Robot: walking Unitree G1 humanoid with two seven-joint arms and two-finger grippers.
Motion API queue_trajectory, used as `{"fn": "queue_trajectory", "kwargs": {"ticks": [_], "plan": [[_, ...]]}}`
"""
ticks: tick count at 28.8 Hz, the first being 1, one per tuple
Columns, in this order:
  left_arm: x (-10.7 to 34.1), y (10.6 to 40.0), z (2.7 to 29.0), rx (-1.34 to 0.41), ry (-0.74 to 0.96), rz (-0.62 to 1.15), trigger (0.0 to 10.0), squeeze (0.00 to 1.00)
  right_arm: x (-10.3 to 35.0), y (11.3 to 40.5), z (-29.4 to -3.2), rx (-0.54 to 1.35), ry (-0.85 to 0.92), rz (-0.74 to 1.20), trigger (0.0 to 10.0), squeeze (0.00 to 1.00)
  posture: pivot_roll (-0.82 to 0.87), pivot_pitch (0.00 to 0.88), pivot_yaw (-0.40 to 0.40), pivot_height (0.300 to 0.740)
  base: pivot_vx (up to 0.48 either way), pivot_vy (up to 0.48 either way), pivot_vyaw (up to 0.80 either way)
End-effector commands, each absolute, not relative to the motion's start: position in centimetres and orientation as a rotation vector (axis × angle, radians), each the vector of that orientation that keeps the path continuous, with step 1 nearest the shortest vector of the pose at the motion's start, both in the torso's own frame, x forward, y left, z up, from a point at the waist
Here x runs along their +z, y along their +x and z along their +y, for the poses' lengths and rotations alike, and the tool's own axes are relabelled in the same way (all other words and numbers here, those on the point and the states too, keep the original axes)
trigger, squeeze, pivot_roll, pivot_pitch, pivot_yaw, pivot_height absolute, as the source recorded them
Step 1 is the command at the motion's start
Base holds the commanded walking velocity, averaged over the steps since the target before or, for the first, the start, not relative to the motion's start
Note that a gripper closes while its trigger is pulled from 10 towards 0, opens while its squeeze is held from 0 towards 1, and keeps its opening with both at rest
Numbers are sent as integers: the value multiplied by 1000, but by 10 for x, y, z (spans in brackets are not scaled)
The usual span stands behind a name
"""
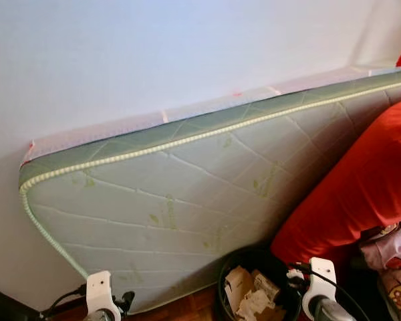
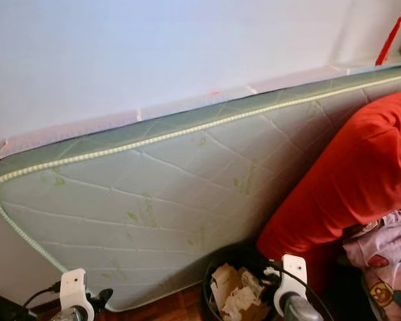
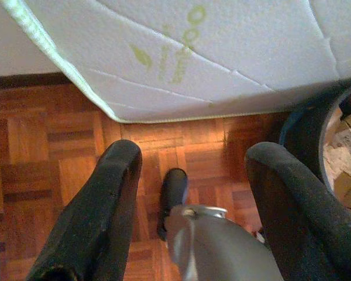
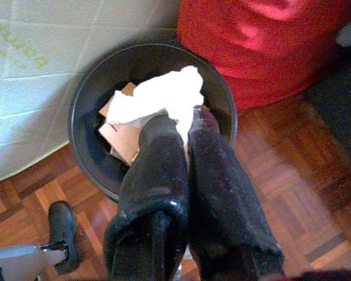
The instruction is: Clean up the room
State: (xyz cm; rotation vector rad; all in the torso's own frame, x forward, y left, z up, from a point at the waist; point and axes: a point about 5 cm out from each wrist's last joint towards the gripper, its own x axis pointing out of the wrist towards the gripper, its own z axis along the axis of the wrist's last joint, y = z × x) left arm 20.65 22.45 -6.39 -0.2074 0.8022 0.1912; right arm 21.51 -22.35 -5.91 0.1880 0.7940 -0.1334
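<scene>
A black round bin (image 4: 93, 152) stands on the parquet floor between the leaning mattress and a red cushion; it holds cardboard scraps and paper (image 1: 250, 297). My right gripper (image 4: 184, 126) hangs directly over the bin, shut on a crumpled white tissue (image 4: 164, 96) that sticks out past its fingertips. My left gripper (image 3: 190, 155) is open above bare floor near the mattress's lower corner, with nothing between its fingers; the bin's rim (image 3: 307, 137) lies just beside one finger. Both wrists show at the bottom of the eye views.
A pale green quilted mattress (image 1: 187, 200) leans on edge against the white wall. A big red cushion (image 1: 361, 187) rests against it on the right, with patterned pink fabric (image 1: 394, 261) below it. My black foot (image 3: 172, 196) stands on the wooden floor.
</scene>
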Motion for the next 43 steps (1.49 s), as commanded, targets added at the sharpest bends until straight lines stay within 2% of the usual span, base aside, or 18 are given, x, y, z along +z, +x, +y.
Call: {"fn": "queue_trajectory", "kwargs": {"ticks": [1, 6, 11, 29, 39, 43], "plan": [[-66, 203, 226, 197, -197, 816, 10000, 0, -59, 215, -224, -131, 184, 797, 10000, 0, 96, 0, -30, 740, 0, 0, 0], [-65, 204, 227, 196, -196, 810, 10000, 0, -58, 216, -224, -122, 171, 784, 10000, 0, 100, 0, -27, 740, 0, 0, 0], [-65, 204, 228, 196, -193, 810, 10000, 0, -58, 216, -224, -121, 158, 794, 10000, 0, 98, 0, -22, 740, 0, 0, 788], [-63, 205, 230, 188, -188, 797, 10000, 0, -57, 217, -223, -162, 192, 760, 10000, 0, 85, 0, -7, 740, 0, 0, 0], [-63, 206, 229, 191, -188, 800, 10000, 0, -57, 218, -223, -165, 203, 763, 10000, 0, 96, 0, -8, 740, 290, 0, 0], [-63, 206, 230, 192, -185, 799, 10000, 0, -58, 218, -222, -163, 205, 766, 10000, 0, 97, 0, -9, 740, 0, 0, 0]]}}
